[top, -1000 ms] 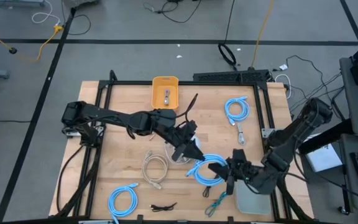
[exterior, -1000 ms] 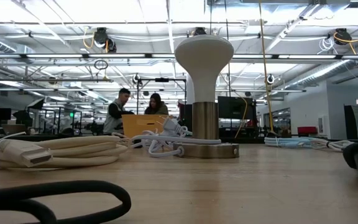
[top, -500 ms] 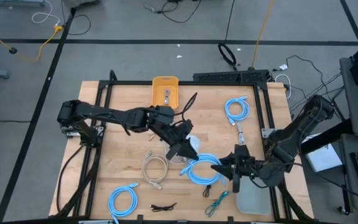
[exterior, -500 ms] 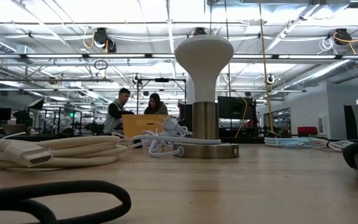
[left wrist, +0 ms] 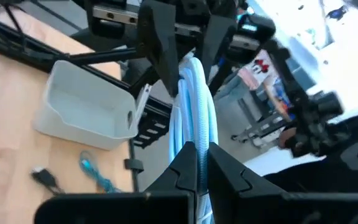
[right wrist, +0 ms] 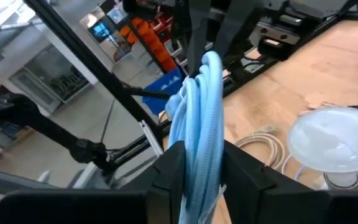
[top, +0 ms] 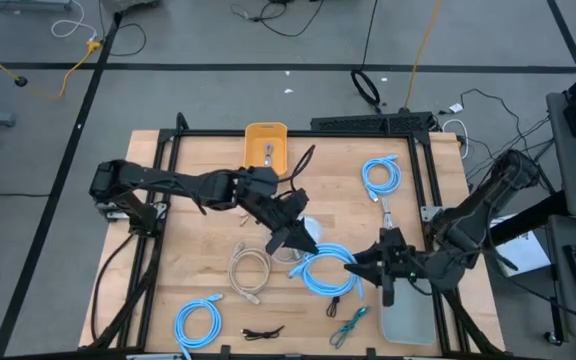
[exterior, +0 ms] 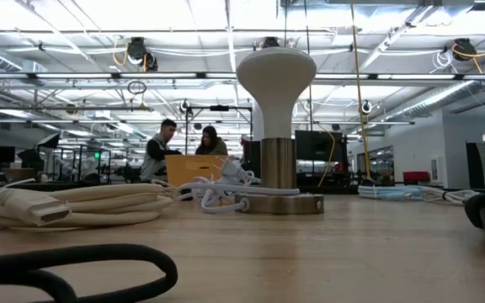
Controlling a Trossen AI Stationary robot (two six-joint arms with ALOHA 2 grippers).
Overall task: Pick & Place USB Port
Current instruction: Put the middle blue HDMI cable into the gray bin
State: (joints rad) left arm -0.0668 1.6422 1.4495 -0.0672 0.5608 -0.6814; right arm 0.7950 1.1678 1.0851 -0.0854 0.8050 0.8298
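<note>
Centrally, blue cable coil (top: pixel 326 272) lifted off wooden table (top: pixel 198 235), left gripper (top: pixel 302 240) clamped on one side, right gripper (top: pixel 360 263) part open around the opposite side, grey bin (top: pixel 406 318) nearby.

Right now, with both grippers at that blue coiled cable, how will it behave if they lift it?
Likely floppy: the blue coiled cable is loose loops, so unheld loops may sag. It looks light. Only the left gripper pinches it; the right gripper is part open around it, so pulling apart may not stretch the coil open.

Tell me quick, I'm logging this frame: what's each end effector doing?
Left end effector: shut on the light blue coiled cable.
Right end effector: part open around the same cable.
</note>
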